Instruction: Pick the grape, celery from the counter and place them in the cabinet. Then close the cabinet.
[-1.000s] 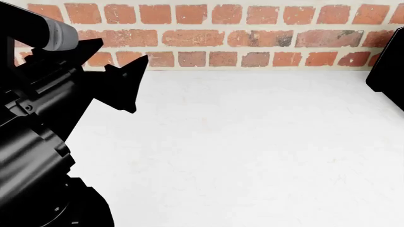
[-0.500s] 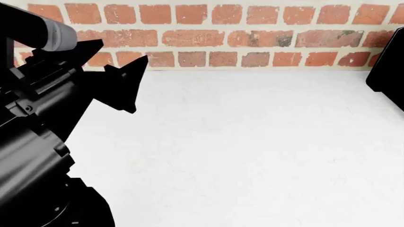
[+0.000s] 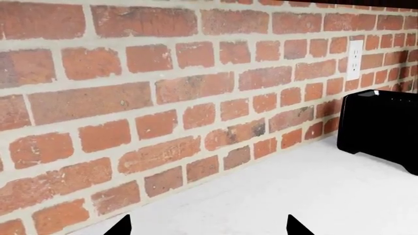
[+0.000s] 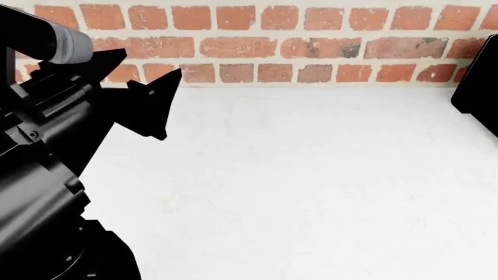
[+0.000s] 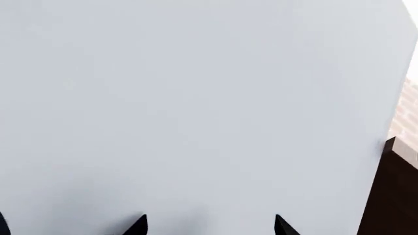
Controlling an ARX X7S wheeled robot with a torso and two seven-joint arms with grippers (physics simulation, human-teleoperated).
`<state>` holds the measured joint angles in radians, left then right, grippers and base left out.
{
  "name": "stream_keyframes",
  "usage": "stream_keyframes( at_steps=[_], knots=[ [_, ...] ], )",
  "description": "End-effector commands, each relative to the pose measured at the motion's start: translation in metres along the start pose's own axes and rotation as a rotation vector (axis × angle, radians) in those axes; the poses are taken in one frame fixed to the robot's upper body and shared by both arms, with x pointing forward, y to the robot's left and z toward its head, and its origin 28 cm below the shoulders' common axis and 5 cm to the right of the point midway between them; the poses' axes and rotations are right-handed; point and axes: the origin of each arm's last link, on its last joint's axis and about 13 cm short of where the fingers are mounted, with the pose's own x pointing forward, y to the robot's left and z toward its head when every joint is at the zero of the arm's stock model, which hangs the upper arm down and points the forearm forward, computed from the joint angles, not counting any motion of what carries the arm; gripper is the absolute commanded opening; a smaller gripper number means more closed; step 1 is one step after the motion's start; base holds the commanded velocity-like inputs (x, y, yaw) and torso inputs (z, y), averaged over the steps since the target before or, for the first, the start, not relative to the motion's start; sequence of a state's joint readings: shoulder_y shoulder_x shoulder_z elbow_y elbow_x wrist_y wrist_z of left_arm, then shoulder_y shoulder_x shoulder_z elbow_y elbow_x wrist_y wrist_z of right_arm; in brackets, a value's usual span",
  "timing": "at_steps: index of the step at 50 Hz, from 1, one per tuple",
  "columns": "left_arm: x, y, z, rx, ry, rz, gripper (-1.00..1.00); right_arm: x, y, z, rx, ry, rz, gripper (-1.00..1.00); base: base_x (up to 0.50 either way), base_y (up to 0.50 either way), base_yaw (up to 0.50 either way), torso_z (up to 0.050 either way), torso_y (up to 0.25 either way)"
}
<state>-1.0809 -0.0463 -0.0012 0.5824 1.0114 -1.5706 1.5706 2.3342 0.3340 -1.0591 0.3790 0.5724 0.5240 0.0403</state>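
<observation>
Left wrist: the black left gripper [image 3: 207, 226] has tips spread, empty, over the plain white matte counter [image 3: 281, 196]. Head view: no grapes or celery visible. Right wrist: the right gripper [image 5: 210, 225] is spread too, facing a pale flat panel [image 5: 196, 98]. Grapes probably squish, so I'd cradle the bunch.

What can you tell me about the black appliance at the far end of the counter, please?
The black appliance is a boxy, glossy thing with rounded corners and a thin pale line along its top edge. It stands upright on the white counter, close to the brick wall, just below a white outlet. The head view shows only its edge at the right border. Nothing else touches it; its type is unclear.
</observation>
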Motion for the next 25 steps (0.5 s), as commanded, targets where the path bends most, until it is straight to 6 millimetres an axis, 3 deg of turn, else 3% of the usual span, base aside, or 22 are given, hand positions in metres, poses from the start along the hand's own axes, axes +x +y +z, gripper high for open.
stream_keyframes(
  at_steps=[1, 25],
  knots=[
    [0.0, 0.0, 0.0, 0.001, -0.001, -0.001, 1.0, -0.014, 0.045, -0.089, -0.042, 0.62, 0.236, 1.0, 0.01, 0.0, 0.0, 0.0, 0.0],
    [-0.001, 0.001, -0.001, -0.002, -0.005, -0.002, 1.0, -0.017, 0.056, -0.131, -0.238, 0.785, 0.289, 1.0, 0.01, 0.0, 0.0, 0.0, 0.0]
  ],
)
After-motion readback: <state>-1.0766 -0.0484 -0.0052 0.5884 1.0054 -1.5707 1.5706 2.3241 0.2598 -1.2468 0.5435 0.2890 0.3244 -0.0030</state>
